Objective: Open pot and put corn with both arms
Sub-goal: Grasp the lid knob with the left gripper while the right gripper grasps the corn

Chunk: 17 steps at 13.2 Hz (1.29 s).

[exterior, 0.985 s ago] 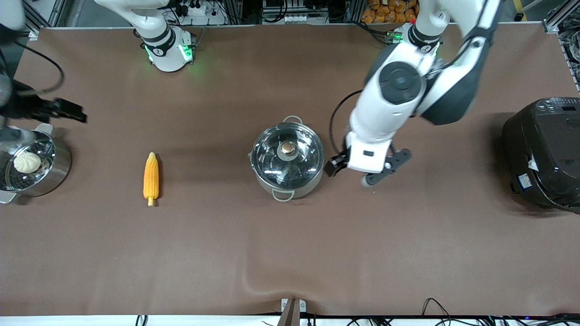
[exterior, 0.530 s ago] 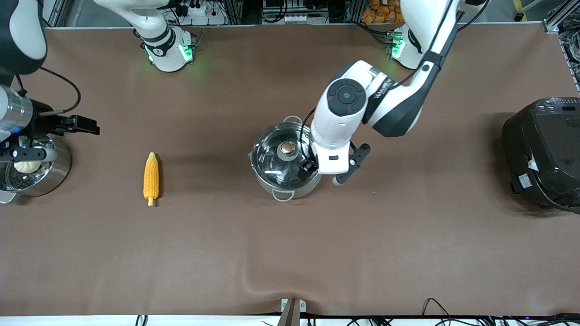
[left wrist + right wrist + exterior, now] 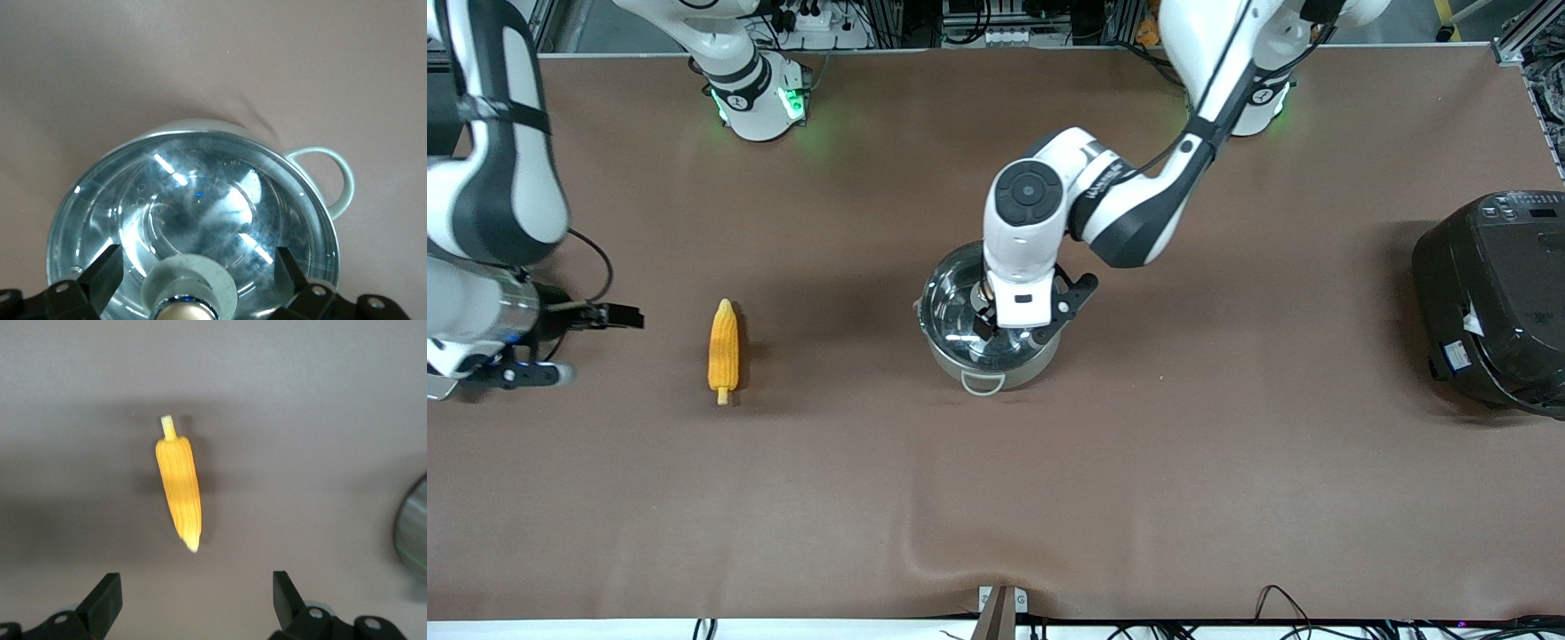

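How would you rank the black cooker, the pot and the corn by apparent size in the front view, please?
1. black cooker, though cut off by the view's edge
2. pot
3. corn

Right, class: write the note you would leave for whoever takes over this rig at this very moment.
Left gripper: jaws open, over the pot's lid knob, not yet gripping.
Right gripper: jaws open, over the table beside the corn, toward the right arm's end.
Corn lies flat on the table, untouched; lid on the pot.
Done: the left gripper's approach.
Still to do: grip the knob, lift the lid, pick up the corn, put it in the pot.
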Available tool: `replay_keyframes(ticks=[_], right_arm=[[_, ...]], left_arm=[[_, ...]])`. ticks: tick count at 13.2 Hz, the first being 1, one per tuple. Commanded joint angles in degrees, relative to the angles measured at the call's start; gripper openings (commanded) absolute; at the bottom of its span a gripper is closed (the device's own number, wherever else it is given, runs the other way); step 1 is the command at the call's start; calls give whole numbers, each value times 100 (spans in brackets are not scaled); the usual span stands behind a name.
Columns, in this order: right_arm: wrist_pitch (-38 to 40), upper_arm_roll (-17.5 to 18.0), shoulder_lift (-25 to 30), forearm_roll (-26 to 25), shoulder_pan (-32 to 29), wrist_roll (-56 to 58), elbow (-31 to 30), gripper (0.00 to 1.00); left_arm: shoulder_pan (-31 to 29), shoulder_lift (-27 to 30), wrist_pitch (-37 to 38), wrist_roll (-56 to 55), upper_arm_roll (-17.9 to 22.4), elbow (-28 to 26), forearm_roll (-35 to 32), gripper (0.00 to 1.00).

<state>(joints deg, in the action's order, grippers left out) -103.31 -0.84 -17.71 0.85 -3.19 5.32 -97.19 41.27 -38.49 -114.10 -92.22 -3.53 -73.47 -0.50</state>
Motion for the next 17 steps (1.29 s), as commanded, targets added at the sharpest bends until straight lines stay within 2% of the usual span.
replay_keyframes(ticks=[1,2,4,11,12,14,17], right_arm=[[-1011,40,163,12,90,57,-904,100],[-1468,40,93,12,134,57,-1177,100],[-2050,40,-327,12,221,66,-1338,100],[-2746,31,-883,-58,424,75,-1408,100],[-2842,31,-918,-58,424,75,-1452,100],[-3114,31,-997,-67,424,75,-1601,100],[-3632,31,-1129,-67,424,75,-1847,100]], left_arm=[[161,-133,-234,-234,124,184,-38,100],[197,-168,-270,-244,124,184,-38,100],[285,-185,-271,-313,124,149,-20,100],[417,-133,-130,-384,107,61,6,100],[443,-124,-113,-393,107,61,6,94],[443,-124,19,-419,107,52,6,90],[399,-89,72,-402,107,52,-11,90]])
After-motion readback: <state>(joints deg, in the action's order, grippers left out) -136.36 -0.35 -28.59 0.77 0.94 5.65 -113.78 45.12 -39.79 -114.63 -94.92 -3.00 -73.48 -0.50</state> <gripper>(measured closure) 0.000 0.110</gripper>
